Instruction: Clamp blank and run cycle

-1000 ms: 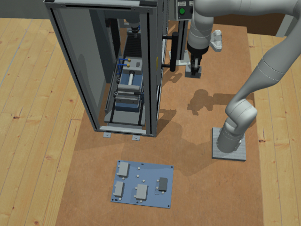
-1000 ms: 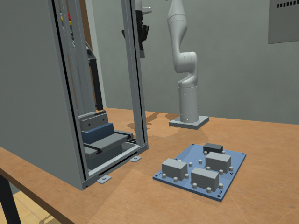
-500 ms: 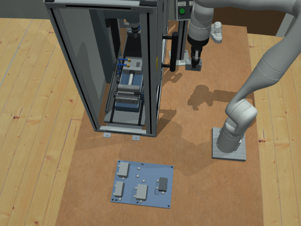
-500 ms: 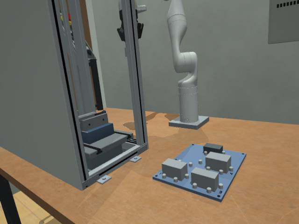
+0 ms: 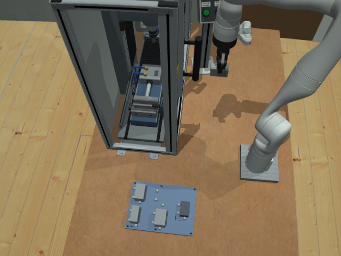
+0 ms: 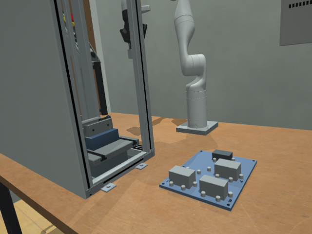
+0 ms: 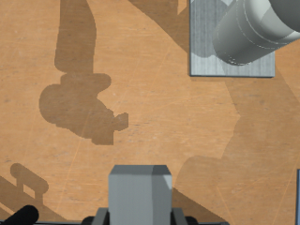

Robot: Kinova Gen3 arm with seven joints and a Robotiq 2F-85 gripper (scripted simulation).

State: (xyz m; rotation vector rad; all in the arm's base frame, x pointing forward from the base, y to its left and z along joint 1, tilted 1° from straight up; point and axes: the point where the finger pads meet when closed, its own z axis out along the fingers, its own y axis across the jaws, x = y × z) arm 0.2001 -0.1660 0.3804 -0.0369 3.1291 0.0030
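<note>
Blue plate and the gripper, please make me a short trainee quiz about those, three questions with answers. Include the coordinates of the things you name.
1. How many light grey blanks [image 5: 160, 217] [image 6: 213, 186] stand on the blue plate [image 5: 176, 192] [image 6: 248, 163] [image 7: 299, 197]?
2. True or false: the gripper [image 5: 221, 70] [image 6: 129, 46] [image 7: 140, 217] is shut on a grey block [image 5: 225, 73] [image 6: 129, 53] [image 7: 140, 194].
3. The dark setting master [image 5: 184, 208] [image 6: 222, 154] is: (a) on the plate, (b) between the vise jaws, (c) on the robot's base.

Key: 1. three; 2. true; 3. a

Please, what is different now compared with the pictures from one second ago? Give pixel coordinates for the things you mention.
The end effector [image 5: 221, 69] [image 6: 129, 46] [image 7: 140, 217] has carried the held blank [image 5: 215, 73] [image 6: 130, 53] [image 7: 140, 194] farther from the plate [image 5: 170, 198] [image 6: 246, 167], upward in the top view. Nothing was newly gripped or released. The plate, its three blanks [image 5: 160, 217] [image 6: 227, 169] and the setting master [image 5: 184, 208] [image 6: 222, 154] stayed in place.
</note>
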